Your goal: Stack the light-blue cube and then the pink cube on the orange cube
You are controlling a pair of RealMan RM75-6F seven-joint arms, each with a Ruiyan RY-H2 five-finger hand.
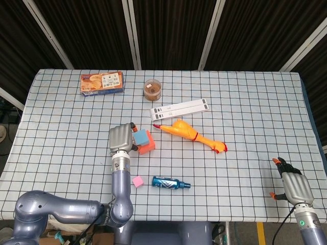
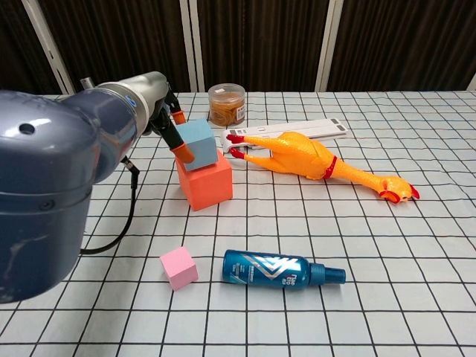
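The orange cube (image 2: pixel 204 183) (image 1: pixel 148 147) stands on the checked cloth left of centre. On top of it sits the light-blue cube (image 2: pixel 198 143) (image 1: pixel 139 137), slightly tilted, gripped by my left hand (image 1: pixel 121 138) from its left side; orange fingertips (image 2: pixel 183 153) press its face. The pink cube (image 2: pixel 179 267) (image 1: pixel 137 180) lies loose nearer the front edge, left of the spray bottle. At the front right corner, far from the cubes, my right hand (image 1: pixel 295 187) hovers with its fingers apart and nothing in it.
A rubber chicken (image 2: pixel 312 161) lies right of the cubes, a blue spray bottle (image 2: pixel 279 270) beside the pink cube. Behind are a white strip (image 2: pixel 305 130), a jar (image 2: pixel 227 104) and a snack box (image 1: pixel 101 82). My left arm fills the chest view's left side.
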